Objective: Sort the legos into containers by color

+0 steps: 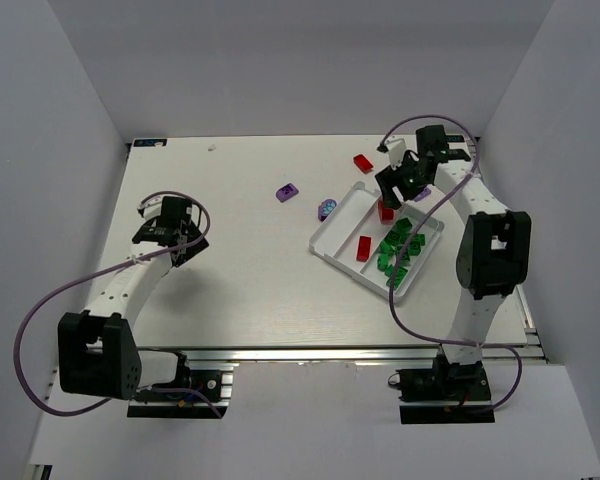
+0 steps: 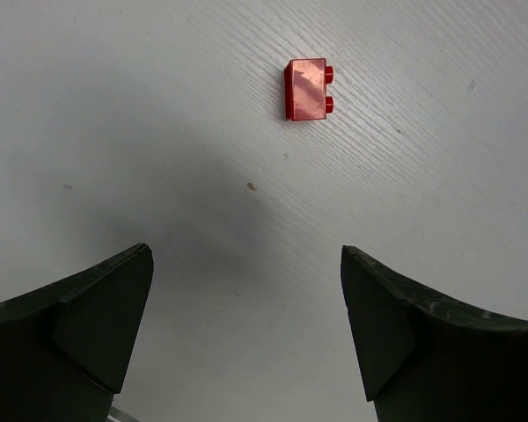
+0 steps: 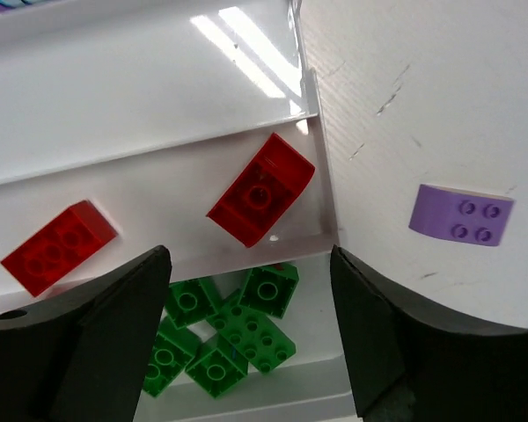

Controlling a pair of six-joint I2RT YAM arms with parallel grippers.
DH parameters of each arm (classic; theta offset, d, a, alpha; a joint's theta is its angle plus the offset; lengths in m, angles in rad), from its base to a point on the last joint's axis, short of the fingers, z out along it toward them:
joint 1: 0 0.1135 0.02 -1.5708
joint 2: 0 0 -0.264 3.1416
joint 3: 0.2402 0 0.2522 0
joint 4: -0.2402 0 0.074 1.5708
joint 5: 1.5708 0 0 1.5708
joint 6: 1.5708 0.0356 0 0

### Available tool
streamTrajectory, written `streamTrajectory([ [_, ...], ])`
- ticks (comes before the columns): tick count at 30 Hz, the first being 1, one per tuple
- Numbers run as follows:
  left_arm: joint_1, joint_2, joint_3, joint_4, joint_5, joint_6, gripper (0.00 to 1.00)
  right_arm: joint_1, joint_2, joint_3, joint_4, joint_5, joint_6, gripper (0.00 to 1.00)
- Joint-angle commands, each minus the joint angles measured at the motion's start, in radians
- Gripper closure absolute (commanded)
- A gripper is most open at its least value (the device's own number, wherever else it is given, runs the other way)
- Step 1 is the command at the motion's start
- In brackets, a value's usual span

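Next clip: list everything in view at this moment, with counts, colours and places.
table: 1, white
tray: 1, white, three compartments, right of centre
red legos: 4; two in the middle compartment, one beyond the tray, one in the left wrist view
green legos: several heaped, count unclear, right-hand compartment
purple legos: 2, on the table: one mid-table, one beside the tray
purple-blue piece: 1, just outside the tray's left edge
left claw: black, open, empty, over bare table
right claw: black, open, empty, over the tray
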Motion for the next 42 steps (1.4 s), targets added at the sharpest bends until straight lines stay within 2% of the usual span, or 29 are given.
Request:
streamTrajectory([
  [1, 0.029, 0.006, -0.017, 0.054, 0.039, 0.038, 0.04, -0.013, -0.114, -0.024, 0.043, -0.079, -0.051, 0.19],
  [2, 0.045, 0.008, -0.020, 0.063, 0.047, 0.042, 0.04, -0.018, -0.129, -0.056, 0.066, -0.099, -0.057, 0.11],
  [5, 0.078, 0.018, -0.029, 0.090, 0.076, 0.062, 0.04, -0.030, -0.195, -0.133, 0.105, -0.174, -0.087, 0.11],
  [9, 0.121, 0.028, -0.036, 0.119, 0.113, 0.094, 0.05, -0.042, -0.321, -0.320, 0.307, -0.254, -0.075, 0.11],
  [10, 0.128, 0.029, -0.038, 0.128, 0.128, 0.102, 0.05, -0.042, -0.327, -0.334, 0.333, -0.276, -0.071, 0.11],
  [12, 0.169, 0.032, -0.043, 0.142, 0.147, 0.120, 0.05, -0.044, -0.304, -0.289, 0.280, -0.357, -0.077, 0.11],
  [13, 0.178, 0.037, -0.046, 0.145, 0.156, 0.127, 0.05, -0.043, -0.292, -0.264, 0.187, -0.388, -0.106, 0.18],
  [14, 0.195, 0.041, -0.047, 0.148, 0.168, 0.131, 0.06, -0.044, -0.281, -0.247, 0.162, -0.413, -0.109, 0.32],
  [16, 0.216, 0.048, -0.055, 0.157, 0.185, 0.145, 0.06, -0.043, -0.284, -0.244, 0.155, -0.458, -0.089, 0.42],
  [17, 0.223, 0.055, -0.056, 0.163, 0.202, 0.154, 0.06, -0.042, -0.296, -0.250, 0.160, -0.464, -0.078, 0.52],
  [19, 0.235, 0.061, -0.067, 0.177, 0.217, 0.165, 0.07, -0.041, -0.308, -0.265, 0.169, -0.485, -0.060, 0.56],
  [22, 0.253, 0.081, -0.081, 0.200, 0.243, 0.185, 0.08, -0.036, -0.327, -0.279, 0.171, -0.493, -0.029, 0.56],
  [26, 0.269, 0.127, -0.081, 0.225, 0.266, 0.217, 0.10, -0.032, -0.357, -0.305, 0.186, -0.495, -0.003, 0.47],
  [33, 0.278, 0.239, -0.006, 0.254, 0.314, 0.263, 0.16, -0.033, -0.368, -0.322, 0.198, -0.513, 0.020, 0.46],
  [42, 0.278, 0.293, 0.060, 0.286, 0.423, 0.278, 0.33, -0.032, -0.351, -0.328, 0.203, -0.507, 0.026, 0.45],
])
